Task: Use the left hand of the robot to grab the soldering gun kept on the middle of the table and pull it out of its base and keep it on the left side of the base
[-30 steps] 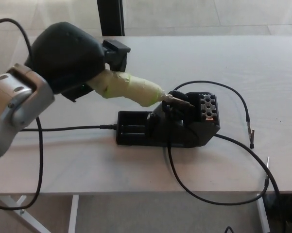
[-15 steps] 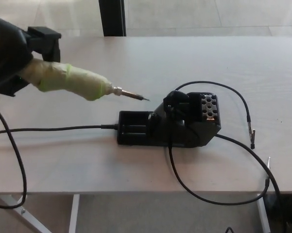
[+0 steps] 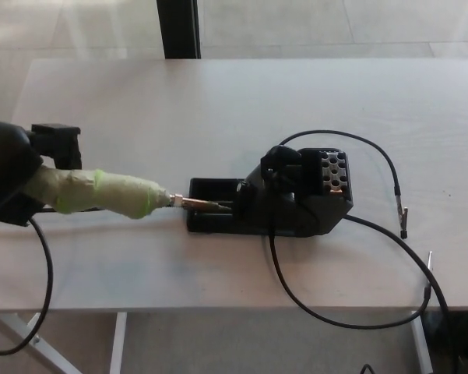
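My left hand [image 3: 12, 175] is at the left edge of the head view, shut on the soldering gun [image 3: 101, 193]. The gun has a handle wrapped in pale green tape and a metal tip [image 3: 201, 204]. It lies nearly level, low over the table, left of the black base [image 3: 272, 201]. Its tip points right and overlaps the left tray end of the base. The base sits mid-table with its holder empty. My right hand does not show.
A black cable [image 3: 43, 288] loops from the gun off the table's front left. Another black cable [image 3: 343, 312] curves from the base along the front right edge. A thin lead [image 3: 389, 171] with a clip lies at the right. A dark post [image 3: 179, 27] stands behind the table.
The gun came out of the base's holder, swung left and then down. It now rests low at the left of the base, with its tip over the tray end.
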### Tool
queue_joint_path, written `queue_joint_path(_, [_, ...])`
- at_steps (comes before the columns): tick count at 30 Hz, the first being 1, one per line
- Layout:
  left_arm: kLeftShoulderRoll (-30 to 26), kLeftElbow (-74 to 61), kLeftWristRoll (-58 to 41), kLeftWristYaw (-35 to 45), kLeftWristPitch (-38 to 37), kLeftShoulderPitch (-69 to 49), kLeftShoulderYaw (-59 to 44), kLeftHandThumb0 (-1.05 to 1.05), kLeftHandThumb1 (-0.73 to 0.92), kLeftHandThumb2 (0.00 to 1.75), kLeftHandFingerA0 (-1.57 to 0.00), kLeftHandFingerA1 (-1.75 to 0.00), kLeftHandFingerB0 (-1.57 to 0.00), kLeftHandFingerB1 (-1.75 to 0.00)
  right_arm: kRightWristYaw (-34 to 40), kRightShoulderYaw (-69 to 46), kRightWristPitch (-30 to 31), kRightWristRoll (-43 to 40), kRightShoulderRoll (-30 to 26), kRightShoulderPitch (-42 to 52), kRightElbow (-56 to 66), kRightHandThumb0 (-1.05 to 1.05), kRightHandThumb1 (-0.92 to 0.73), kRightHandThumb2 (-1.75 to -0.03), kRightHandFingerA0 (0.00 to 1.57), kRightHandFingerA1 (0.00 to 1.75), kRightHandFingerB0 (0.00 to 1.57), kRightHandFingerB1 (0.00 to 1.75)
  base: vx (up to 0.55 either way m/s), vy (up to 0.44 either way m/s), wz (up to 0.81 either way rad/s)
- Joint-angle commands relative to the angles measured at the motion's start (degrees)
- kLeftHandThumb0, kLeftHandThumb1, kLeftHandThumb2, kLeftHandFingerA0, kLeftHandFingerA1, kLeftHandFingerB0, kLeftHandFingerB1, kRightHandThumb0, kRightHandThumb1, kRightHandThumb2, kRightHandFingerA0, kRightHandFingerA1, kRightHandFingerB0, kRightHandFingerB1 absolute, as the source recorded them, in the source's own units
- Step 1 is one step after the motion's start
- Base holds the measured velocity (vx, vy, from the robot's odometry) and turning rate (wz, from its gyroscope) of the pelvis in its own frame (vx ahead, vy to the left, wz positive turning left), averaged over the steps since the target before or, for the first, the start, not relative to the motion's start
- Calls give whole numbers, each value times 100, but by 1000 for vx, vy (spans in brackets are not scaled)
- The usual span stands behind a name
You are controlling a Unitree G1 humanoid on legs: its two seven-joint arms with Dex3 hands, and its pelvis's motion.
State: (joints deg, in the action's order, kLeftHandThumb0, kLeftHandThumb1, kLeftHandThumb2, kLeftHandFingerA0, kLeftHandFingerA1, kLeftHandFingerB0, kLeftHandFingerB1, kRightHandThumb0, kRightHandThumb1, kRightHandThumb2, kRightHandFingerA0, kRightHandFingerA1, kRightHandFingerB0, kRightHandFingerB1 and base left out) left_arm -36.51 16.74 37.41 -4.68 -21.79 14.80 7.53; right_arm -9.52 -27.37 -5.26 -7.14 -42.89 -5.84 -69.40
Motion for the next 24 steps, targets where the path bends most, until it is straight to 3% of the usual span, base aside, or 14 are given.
queue_joint_path(1, [19,31,184,-54,149,11,126,-15,58,108,-92,-175,-66,-163,123,44,-93,-22,-101,-87,-67,-53,-64,-60,58,66,35,35,0,0,0])
queue_joint_path(2, [23,-4,233,9,250,21,160,-16,59,106,-90,-175,-66,-161,95,29,-107,-44,-99,-83,-64,-58,-51,-88,57,73,28,50,0,0,0])
queue_joint_path(5, [7,-117,367,224,573,62,251,-16,61,104,-86,-175,-64,-160,114,75,-135,-5,-96,-112,-73,-57,-51,-89,56,72,28,50,0,0,0])
queue_joint_path(10, [-90,-146,1129,1522,1804,498,799,-20,79,67,-73,-159,-65,-116,94,58,-93,-47,-87,-157,-48,-53,-64,-59,61,70,39,37,0,0,0])
queue_joint_path(11, [-151,-20,1311,1504,1753,583,933,-21,78,69,-75,-137,-62,-70,101,65,-79,-41,-90,-163,-47,-59,-52,-88,59,74,32,50,0,0,0])
queue_joint_path(12, [-197,55,1419,1513,1713,654,1037,-22,74,66,-79,-137,-52,-57,109,78,-101,-25,-89,-163,-68,-53,-64,-59,61,67,38,37,0,0,0])
queue_joint_path(13, [-209,68,1426,1517,1724,684,1064,-22,74,66,-79,-137,-52,-57,112,77,-104,-27,-85,-168,-68,-53,-64,-59,61,67,38,37,0,0,0])
queue_joint_path(14, [-459,21,1832,2656,1768,1044,1485,-49,54,85,-46,-77,-18,-47,164,89,-50,-12,-87,-202,-100,-58,-51,-87,60,73,32,50,0,0,0])
queue_joint_path(16, [-470,15,1821,2670,1804,1058,1521,-49,54,85,-46,-77,-18,-47,164,88,-50,-11,-87,-202,-101,-58,-51,-87,60,73,32,50,0,0,0])
queue_joint_path(17, [-473,-78,1854,2758,1863,1069,1547,-47,68,62,-38,-68,-22,-34,175,88,-26,-13,-86,-203,-81,-52,-64,-59,62,70,37,36,0,0,0])
queue_joint_path(19, [-514,-188,2079,3058,1899,1195,1726,-59,54,85,-17,-55,-15,-43,147,104,-57,1,-90,-172,-36,-54,-63,-59,58,68,35,36,0,0,0])
queue_joint_path(20, [-523,-174,2108,3203,1898,1307,1777,-57,71,62,-13,-47,-20,-30,137,99,-25,-13,-83,-208,-26,-55,-63,-59,55,66,35,35,0,0,0])
queue_joint_path(23, [-596,-243,2183,3401,1839,1370,1906,-66,55,91,-2,-37,-15,-45,164,119,-82,13,-84,-207,-69,-55,-63,-59,57,66,35,35,0,0,0])
queue_joint_path(24, [-624,-262,2190,3426,1804,1371,1933,-62,74,65,-4,-35,-25,-31,169,122,-82,13,-86,-206,-68,-55,-63,-59,55,66,34,35,0,0,0])
